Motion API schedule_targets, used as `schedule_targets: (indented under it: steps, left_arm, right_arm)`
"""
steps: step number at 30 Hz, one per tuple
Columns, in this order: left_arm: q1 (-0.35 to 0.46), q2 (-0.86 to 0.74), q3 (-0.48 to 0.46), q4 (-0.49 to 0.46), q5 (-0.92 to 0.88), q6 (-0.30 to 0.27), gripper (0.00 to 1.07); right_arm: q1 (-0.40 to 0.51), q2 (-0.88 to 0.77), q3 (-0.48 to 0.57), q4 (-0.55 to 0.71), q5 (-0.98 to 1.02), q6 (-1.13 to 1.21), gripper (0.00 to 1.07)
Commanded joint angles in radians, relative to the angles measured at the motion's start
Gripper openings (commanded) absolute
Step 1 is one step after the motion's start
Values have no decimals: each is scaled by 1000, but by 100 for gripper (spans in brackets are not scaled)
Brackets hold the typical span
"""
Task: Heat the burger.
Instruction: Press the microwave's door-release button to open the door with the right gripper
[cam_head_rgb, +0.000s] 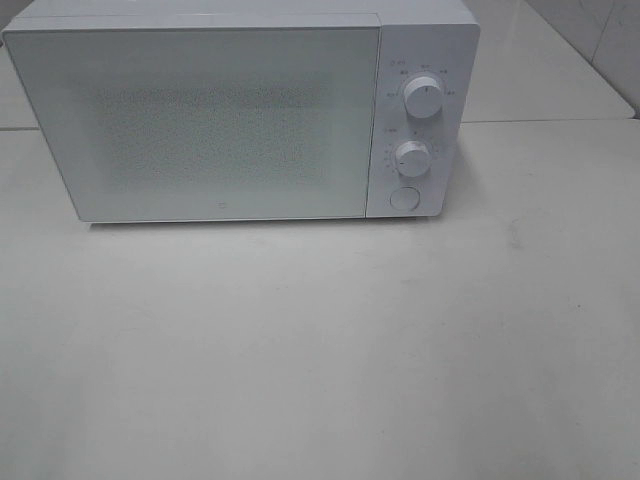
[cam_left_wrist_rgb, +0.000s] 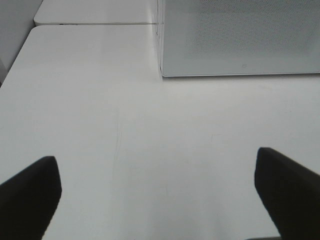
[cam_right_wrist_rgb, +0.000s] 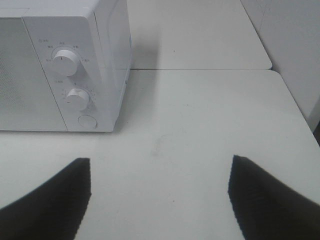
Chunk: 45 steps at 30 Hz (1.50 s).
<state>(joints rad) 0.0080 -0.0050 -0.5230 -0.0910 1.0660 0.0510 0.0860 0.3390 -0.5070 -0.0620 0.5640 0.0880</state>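
Two claws reported, both mine. My left claw (cam_left_wrist_rgb: 155, 167) stands wide open: its two dark fingers (cam_left_wrist_rgb: 30, 195) are well apart, with only bare white table (cam_head_rgb: 300, 350) between them. It holds nothing and touches nothing. My right claw (cam_right_wrist_rgb: 160, 167) is likewise spread wide, gripping nothing, over bare table near the right front corner of the microwave (cam_head_rgb: 200, 120).

The microwave is white and stands toward the far edge of the table, left of centre. Its door (cam_head_rgb: 190, 125) is shut, and the frosted, dotted pane gives no view inside.

The burger shows in none of the three views, so I cannot tell where it is.

Writing: small characters ring the upper dial (cam_head_rgb: 424, 98) and the lower dial (cam_head_rgb: 412, 157), too small to read. A round button (cam_head_rgb: 404, 198) sits below the dials, unmarked as far as I can see. A tiny mark (cam_head_rgb: 222, 208) sits low on the door, illegible.
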Motion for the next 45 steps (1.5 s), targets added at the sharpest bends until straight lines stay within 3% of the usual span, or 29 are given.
schedule_targets:
  steps: [1, 23, 45]
  left_arm:
    - [4, -19, 0, -3, -4, -6, 98]
    - [4, -19, 0, -3, -4, -6, 98]
    - [4, -19, 0, -3, -4, -6, 98]
  right_arm:
    - [-5, 67, 5, -4, -87, -1, 75]
    - [-5, 466, 5, -2, -508, 4, 75]
    - [31, 860, 44, 0, -1081, -13, 75]
